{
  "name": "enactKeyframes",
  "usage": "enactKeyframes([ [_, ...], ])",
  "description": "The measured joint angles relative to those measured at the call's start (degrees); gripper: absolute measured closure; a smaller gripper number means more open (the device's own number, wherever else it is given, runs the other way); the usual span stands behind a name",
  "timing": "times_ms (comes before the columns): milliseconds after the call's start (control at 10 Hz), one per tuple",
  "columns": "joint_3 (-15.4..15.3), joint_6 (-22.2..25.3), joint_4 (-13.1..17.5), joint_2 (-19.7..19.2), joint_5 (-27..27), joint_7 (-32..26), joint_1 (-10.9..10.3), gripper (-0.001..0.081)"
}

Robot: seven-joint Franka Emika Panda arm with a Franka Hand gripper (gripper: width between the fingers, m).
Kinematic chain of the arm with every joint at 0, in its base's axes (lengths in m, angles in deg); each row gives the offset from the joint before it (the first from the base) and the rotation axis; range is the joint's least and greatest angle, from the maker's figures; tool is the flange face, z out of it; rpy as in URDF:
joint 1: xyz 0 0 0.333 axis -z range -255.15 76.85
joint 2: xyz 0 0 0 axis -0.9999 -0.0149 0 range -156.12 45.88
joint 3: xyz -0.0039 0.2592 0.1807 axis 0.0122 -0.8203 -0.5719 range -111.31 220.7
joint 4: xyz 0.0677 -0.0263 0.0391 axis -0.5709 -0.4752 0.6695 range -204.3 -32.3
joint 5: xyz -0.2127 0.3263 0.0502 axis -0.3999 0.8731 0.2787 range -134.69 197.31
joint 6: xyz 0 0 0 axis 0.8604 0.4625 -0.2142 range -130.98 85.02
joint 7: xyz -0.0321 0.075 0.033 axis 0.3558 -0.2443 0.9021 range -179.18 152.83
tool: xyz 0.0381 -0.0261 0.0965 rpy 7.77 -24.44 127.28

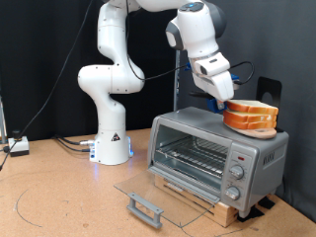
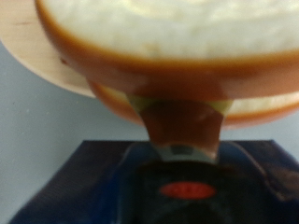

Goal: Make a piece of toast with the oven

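While oven stands with glass door dropped open, wire rack bare, gripper sits at bread stack on oven roof. Finger state: closed; on what, cannot tell. Top slice likely light, soft, crushable; best pinched gently across crust edge.

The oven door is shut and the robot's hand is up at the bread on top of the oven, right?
Not quite. The oven door is open, folded down flat in the exterior view. The rest holds: the gripper is at the bread slices piled on top of the oven.
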Motion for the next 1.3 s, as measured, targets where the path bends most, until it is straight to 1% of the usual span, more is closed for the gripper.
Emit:
enactKeyframes([
  [100, -0.08, -1.06, -0.02, -0.12, 1.15, -0.05, -0.03, 0.0411],
  [300, 0.33, -2.75, -0.18, 0.05, 4.76, -2.04, -0.04, 0.0411],
  [600, 2.46, -2.12, -0.52, 1.27, 7.77, -4.97, -0.03, 0.0411],
  [800, 4.47, 0.91, -0.58, 2.44, 8.08, -6.65, -0.02, 0.0411],
  [1000, 5.78, 5.23, -0.57, 3.65, 4.90, -7.07, 0.41, 0.0411],
  [1200, 5.98, 4.48, -1.02, 3.63, 5.44, -7.13, 0.49, 0.0411],
  [1300, 6.99, 3.88, -1.74, 3.64, 5.45, -7.35, 0.90, 0.0411],
])
